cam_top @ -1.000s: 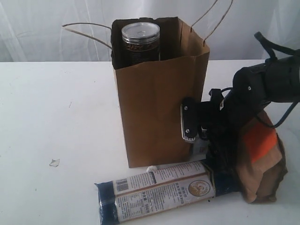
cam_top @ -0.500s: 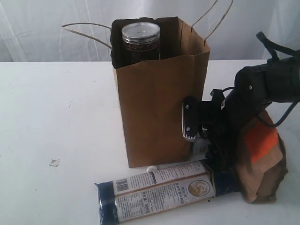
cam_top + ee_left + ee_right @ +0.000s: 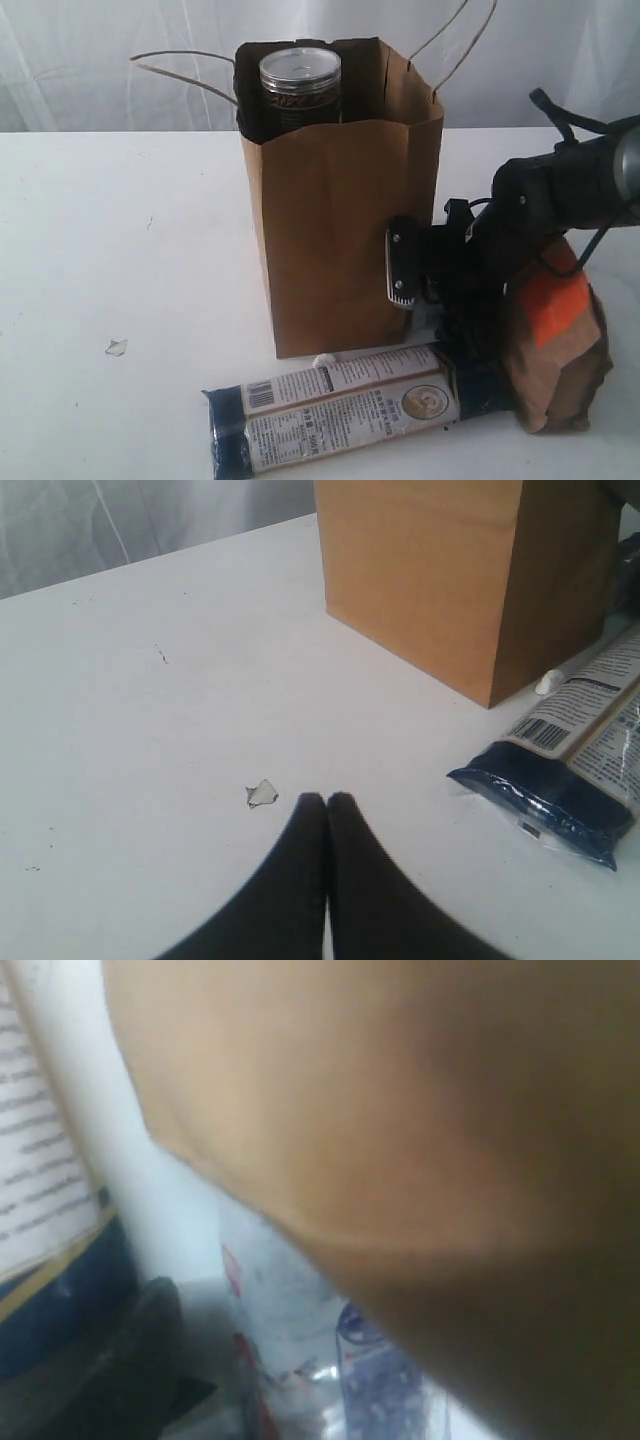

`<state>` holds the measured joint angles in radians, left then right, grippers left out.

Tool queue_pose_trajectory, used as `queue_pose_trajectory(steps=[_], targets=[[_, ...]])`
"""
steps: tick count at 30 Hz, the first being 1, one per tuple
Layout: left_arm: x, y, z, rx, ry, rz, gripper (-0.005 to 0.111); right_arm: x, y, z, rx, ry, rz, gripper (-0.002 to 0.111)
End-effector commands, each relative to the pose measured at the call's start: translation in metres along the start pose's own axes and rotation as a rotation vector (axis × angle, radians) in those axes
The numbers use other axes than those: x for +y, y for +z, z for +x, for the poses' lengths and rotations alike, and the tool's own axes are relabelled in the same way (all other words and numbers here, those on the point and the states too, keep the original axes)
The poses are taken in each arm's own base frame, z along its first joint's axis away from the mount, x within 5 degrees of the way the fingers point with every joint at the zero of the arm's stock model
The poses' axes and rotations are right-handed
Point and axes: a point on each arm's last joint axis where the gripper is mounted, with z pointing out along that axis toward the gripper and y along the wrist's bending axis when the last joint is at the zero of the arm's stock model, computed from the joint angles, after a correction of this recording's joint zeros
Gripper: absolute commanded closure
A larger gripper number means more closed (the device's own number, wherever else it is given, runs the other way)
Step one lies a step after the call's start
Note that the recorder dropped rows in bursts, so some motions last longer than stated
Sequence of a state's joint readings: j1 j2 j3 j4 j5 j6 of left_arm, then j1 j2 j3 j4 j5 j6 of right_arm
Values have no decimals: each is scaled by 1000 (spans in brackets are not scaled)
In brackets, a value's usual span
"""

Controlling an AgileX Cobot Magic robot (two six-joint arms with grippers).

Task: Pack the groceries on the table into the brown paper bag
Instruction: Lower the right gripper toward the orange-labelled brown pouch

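The brown paper bag [image 3: 340, 210] stands upright in the middle of the table [image 3: 120, 250], with a dark silver-lidded can [image 3: 300, 85] showing in its open top. A long navy-tan packet [image 3: 335, 405] lies flat in front of the bag. My right gripper [image 3: 432, 310] is low at the bag's right side, open around a small blue-white packet [image 3: 300, 1360]; one dark finger [image 3: 140, 1350] shows clear of the packet. The brown pouch with orange label [image 3: 558, 345] leans behind that arm. My left gripper [image 3: 326, 800] is shut and empty above the bare table.
A tiny clear wrapper scrap [image 3: 262, 793] lies just past my left fingertips. A small white bit [image 3: 322, 360] rests at the bag's front base. The bag's string handles [image 3: 185, 65] stick out at the top. White curtain hangs behind the table.
My right arm has eased down beside the bag, and the bag's top has shifted slightly left. The pouch stands a little straighter. The left gripper has not moved.
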<state>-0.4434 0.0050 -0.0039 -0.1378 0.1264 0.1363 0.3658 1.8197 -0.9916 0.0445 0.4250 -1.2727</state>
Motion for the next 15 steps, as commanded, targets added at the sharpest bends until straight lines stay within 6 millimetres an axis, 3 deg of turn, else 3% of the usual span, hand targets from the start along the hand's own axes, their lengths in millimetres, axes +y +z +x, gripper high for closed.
queue_pose_trajectory(steps=[1,4,9,10,11,15], targets=[[0,0,1,3,-7,1,107,2,6,3,6,4,-16,36],[0,0,1,3,-7,1,107,5,6,4,16,4,-47,48],[0,0,1,3,-7,1,107,7,-4,4,23,16,-77,90],[0,0,1,3,-7,1,107,8,-8,4,27,38,-88,103],[0,0,1,3,-7,1,107,8,-12,4,27,50,-92,108],[0,0,1,3,-7,1,107,5,-32,3,14,99,-56,108]])
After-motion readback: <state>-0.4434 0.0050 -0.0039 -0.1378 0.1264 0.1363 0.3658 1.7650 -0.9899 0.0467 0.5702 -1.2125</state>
